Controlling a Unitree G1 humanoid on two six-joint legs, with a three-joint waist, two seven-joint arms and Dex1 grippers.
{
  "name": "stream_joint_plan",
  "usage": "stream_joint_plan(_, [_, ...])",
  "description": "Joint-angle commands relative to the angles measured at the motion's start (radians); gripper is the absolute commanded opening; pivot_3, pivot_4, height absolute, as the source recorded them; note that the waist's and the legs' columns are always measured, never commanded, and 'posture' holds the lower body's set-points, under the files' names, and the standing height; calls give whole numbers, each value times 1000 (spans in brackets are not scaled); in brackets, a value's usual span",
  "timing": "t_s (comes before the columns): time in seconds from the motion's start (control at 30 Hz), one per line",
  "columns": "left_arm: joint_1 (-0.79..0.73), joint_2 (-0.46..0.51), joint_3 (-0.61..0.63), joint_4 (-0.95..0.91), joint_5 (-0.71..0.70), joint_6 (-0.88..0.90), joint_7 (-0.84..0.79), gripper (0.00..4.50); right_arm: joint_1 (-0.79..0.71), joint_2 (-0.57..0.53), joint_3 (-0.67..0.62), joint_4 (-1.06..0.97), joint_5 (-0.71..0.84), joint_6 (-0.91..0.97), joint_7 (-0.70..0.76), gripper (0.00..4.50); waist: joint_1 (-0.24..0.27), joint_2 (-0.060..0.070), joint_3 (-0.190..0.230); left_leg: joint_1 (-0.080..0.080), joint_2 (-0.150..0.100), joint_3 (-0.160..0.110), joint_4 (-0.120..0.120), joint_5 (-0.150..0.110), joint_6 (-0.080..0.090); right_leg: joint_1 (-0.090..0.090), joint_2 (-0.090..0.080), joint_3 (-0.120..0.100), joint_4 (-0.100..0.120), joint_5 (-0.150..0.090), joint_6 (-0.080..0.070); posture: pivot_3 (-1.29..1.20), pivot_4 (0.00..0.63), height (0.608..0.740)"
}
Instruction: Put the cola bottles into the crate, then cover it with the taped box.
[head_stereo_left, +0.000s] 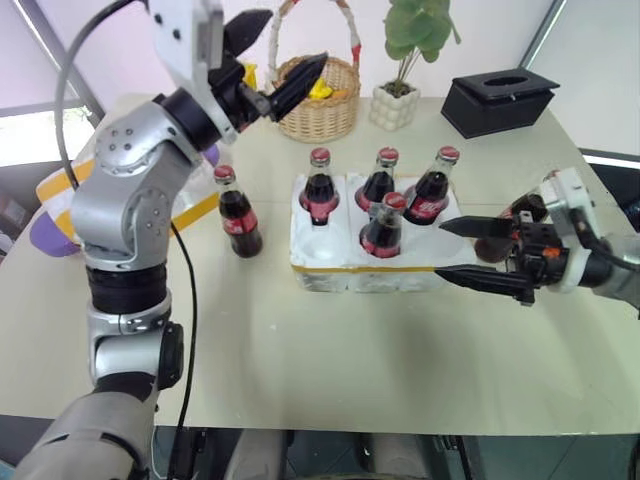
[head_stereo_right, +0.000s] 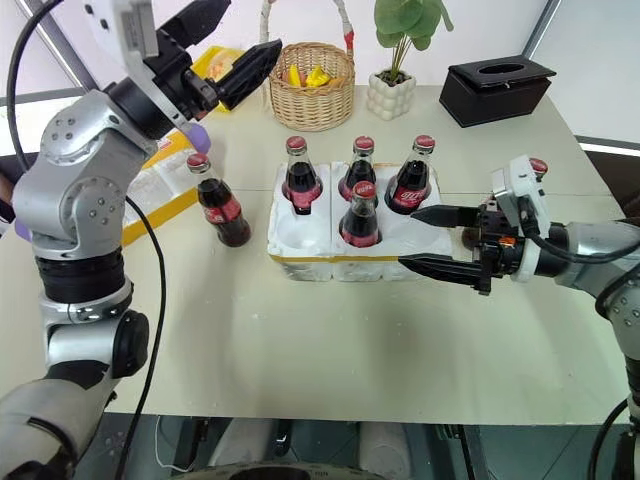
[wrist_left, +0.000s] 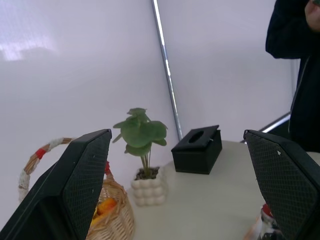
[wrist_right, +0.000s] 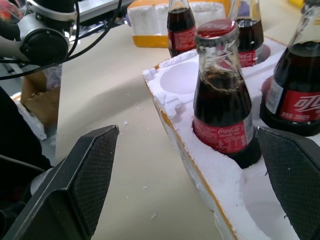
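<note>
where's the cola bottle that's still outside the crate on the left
In the left eye view the loose cola bottle stands upright on the table, just left of the crate, in front of the raised left gripper.

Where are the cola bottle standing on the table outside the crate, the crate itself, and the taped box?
cola bottle outside the crate (head_stereo_left: 240, 222), left eye view, on its red label.
crate (head_stereo_left: 325, 278), left eye view, on its front foam wall below the yellow strip.
taped box (head_stereo_right: 160, 185), right eye view, on its shipping label.
</note>
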Motion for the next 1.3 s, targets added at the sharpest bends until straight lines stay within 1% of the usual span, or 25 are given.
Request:
stream_joint_plan(0.03, [8, 93, 23, -52, -122, 84, -141, 4439, -38, 2, 2, 15, -10, -18, 20, 4500, -2, 0, 0, 0, 0, 0, 0, 0, 0, 0, 0, 0, 0, 0, 0, 0, 150, 738])
stream_joint_plan(0.2, [121, 257, 128, -120, -267, 192, -238, 4439, -37, 7, 9, 23, -17, -14, 34, 4500, -12, 0, 0, 0, 0, 0, -2, 0, 0, -1, 0, 0, 0, 0, 0, 0, 150, 738])
stream_joint_plan(0.27, [169, 316, 186, -145, -339, 253, -255, 4439, -28, 7, 7, 23, -20, -15, 39, 4500, -19, 0, 0, 0, 1, 0, -2, 0, 0, -1, 0, 0, 0, 0, 0, 0, 150, 738])
stream_joint_plan(0.3, [219, 360, 238, -158, -372, 280, -273, 4439, -23, 7, 7, 24, -23, -15, 39, 4500, -20, 0, 0, 0, 1, 0, -2, 0, 0, -1, 0, 0, 0, 0, 0, 0, 150, 738])
stream_joint_plan(0.37, [329, 438, 326, -175, -379, 303, -295, 4439, -15, 6, 3, 26, -27, -18, 39, 4500, -28, 0, 0, 0, 1, 0, -2, 0, 0, -1, 0, 1, 0, 0, 0, 0, 150, 738])
stream_joint_plan(0.4, [368, 464, 350, -181, -382, 309, -296, 4439, -11, 6, 0, 27, -29, -19, 41, 4500, -29, 0, 0, 1, 1, 1, -2, 0, 0, -1, 0, 2, 0, 0, 0, 0, 150, 738])
stream_joint_plan(0.5, [596, 523, 458, -206, -311, 256, -357, 4439, 0, 2, -9, 27, -29, -18, 47, 4500, -23, 1, 0, 1, 1, 1, -3, 0, 0, -1, 1, 2, 1, 0, -1, 0, 150, 738])
stream_joint_plan(0.53, [679, 519, 484, -214, -278, 227, -363, 4439, 0, 2, -10, 30, -30, -18, 50, 4500, -24, 1, 0, 1, 1, 1, -3, 0, 0, -2, 1, 2, 0, 0, -1, 0, 150, 738])
stream_joint_plan(0.6, [767, 498, 494, -212, -237, 183, -338, 4439, -4, 3, -6, 38, -38, -21, 55, 4500, -19, 1, 0, 2, 2, 2, -3, 0, 0, -1, 1, 3, 0, 0, -2, 0, 150, 738])
stream_joint_plan(0.63, [794, 483, 482, -203, -210, 154, -317, 4439, -11, 6, 0, 44, -43, -22, 55, 4500, -16, 1, 0, 1, 2, 2, -3, 0, 0, -2, 1, 3, -1, -1, -6, 0, 150, 738])
stream_joint_plan(0.73, [822, 435, 444, -180, -173, 114, -259, 4439, -30, 16, 15, 56, -52, -24, 53, 4500, -3, 0, 0, 1, 2, 1, -1, 0, -1, -1, 1, 3, -2, 0, -9, 0, 150, 738])
stream_joint_plan(0.87, [818, 364, 389, -180, -161, 91, -202, 4439, -40, 30, 21, 58, -56, -22, 54, 4500, 5, 0, 0, 1, 2, 2, -1, 2, -3, -1, 1, 3, -2, 2, -11, 0, 150, 738])
stream_joint_plan(1.0, [779, 312, 333, -156, -158, 86, -155, 4439, -38, 39, 25, 55, -62, -23, 53, 4500, 4, 0, 0, 1, 2, 1, -2, 2, -3, -2, 1, 3, -2, 2, -10, 0, 150, 738])
stream_joint_plan(1.07, [760, 292, 304, -144, -160, 88, -145, 4439, -38, 42, 25, 54, -63, -22, 51, 4500, 4, 0, 0, 1, 2, 1, -2, 2, -3, -2, 1, 3, -2, 3, -7, 0, 150, 738])
stream_joint_plan(1.3, [680, 248, 204, -26, -103, 31, -129, 4439, -27, 36, 9, 41, -54, -11, 50, 4500, 1, 0, 0, 1, 2, 1, -2, 2, -3, -2, 2, 3, -1, 4, -7, 0, 150, 738])
